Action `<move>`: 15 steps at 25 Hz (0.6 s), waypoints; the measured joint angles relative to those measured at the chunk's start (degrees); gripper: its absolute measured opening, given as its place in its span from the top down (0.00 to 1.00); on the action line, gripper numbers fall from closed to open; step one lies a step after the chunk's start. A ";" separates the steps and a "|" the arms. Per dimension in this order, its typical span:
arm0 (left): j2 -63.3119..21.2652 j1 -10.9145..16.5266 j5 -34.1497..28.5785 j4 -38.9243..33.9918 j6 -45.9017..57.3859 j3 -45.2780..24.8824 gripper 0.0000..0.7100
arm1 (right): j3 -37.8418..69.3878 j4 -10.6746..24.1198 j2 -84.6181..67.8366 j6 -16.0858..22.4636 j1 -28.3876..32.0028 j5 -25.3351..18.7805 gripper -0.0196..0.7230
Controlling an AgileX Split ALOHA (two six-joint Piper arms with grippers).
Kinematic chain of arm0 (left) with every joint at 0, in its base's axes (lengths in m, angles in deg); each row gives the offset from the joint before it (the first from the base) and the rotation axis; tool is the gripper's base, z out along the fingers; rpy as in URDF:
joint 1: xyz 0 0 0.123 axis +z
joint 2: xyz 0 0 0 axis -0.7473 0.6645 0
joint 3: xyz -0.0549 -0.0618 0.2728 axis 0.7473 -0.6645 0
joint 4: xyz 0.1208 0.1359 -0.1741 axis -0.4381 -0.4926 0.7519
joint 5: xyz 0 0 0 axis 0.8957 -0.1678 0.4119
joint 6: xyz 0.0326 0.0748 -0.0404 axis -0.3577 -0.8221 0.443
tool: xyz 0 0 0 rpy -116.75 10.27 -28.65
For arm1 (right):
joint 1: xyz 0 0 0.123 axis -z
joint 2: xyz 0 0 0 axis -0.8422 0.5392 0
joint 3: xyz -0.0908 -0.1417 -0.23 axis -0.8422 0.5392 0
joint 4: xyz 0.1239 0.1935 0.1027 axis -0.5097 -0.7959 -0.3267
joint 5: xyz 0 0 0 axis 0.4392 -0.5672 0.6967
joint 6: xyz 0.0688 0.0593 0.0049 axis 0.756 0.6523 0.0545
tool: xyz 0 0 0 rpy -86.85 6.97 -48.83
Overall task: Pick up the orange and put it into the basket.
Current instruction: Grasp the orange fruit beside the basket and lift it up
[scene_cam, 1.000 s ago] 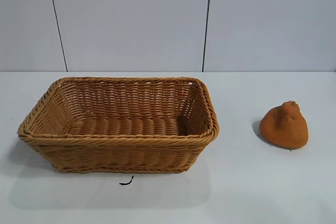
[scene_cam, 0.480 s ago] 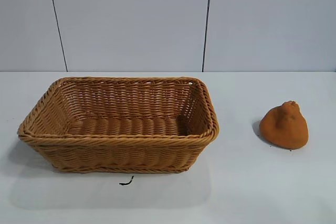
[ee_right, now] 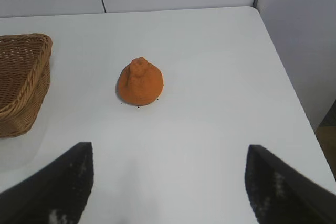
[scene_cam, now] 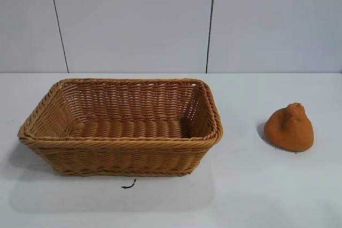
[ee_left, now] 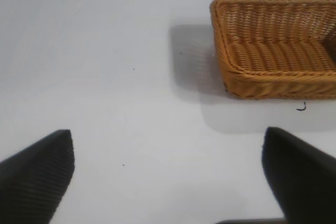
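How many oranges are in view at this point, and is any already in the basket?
1. The orange sits on the white table, to the right of the wicker basket and apart from it. The basket's visible interior is bare; none seems hidden.

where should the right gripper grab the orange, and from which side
Grip the orange across its broad rounded base, coming down from above over the knobby top. It sits upright on the table, clear of the basket; the narrow top likely gives poorer hold. The right gripper is open.
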 joint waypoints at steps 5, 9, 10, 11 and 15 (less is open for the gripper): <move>0.00 0.00 0.00 0.05 0.00 0.00 0.02 | -1.73 0.95 2.54 -0.16 0.00 -0.21 0.24; 0.00 0.00 0.00 0.05 0.00 0.00 0.02 | -7.40 1.81 12.65 -0.16 0.00 -0.21 0.24; 0.00 0.00 0.00 0.05 0.00 0.00 0.02 | -8.83 1.93 15.37 -0.16 0.00 -0.21 0.24; 0.00 0.00 0.00 0.05 0.00 0.00 0.02 | -10.54 1.93 18.65 -0.16 0.00 -0.21 0.24; 0.00 0.00 0.00 0.05 0.00 0.00 0.02 | -15.53 1.93 28.41 -0.16 0.00 -0.16 0.24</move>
